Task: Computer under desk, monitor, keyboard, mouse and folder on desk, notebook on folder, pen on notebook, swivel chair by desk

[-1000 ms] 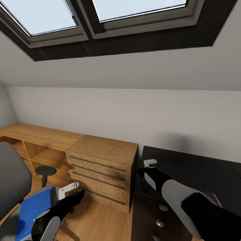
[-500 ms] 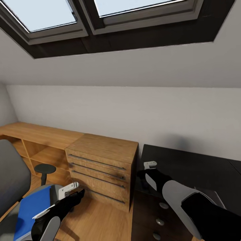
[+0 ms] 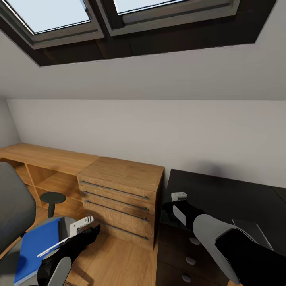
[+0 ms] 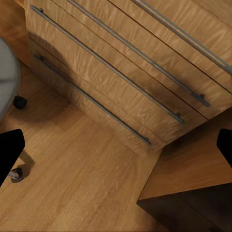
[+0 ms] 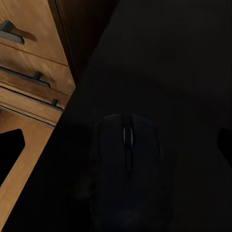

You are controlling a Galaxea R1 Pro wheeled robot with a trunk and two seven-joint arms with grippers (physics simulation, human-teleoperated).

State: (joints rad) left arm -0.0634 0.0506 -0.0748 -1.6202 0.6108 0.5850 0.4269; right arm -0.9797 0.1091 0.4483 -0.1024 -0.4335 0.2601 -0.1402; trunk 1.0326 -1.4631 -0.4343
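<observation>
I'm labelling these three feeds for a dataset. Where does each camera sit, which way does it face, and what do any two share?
Head view: on the robot's head, facing the sloped wall; both arms, left tool, right tool, folder on swivel chair.
Left wrist view: looks down at dresser drawers and floor; dark fingertips.
Right wrist view: looks down at mouse on desk.
Shared: all three show the dresser.

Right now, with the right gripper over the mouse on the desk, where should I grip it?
Grip the mouse across its two long flanks, coming straight down from above. It lies flat on the black desk, a domed oval with its scroll wheel along the centre, so its sides look like the narrowest span. The right gripper appears open above it.
</observation>
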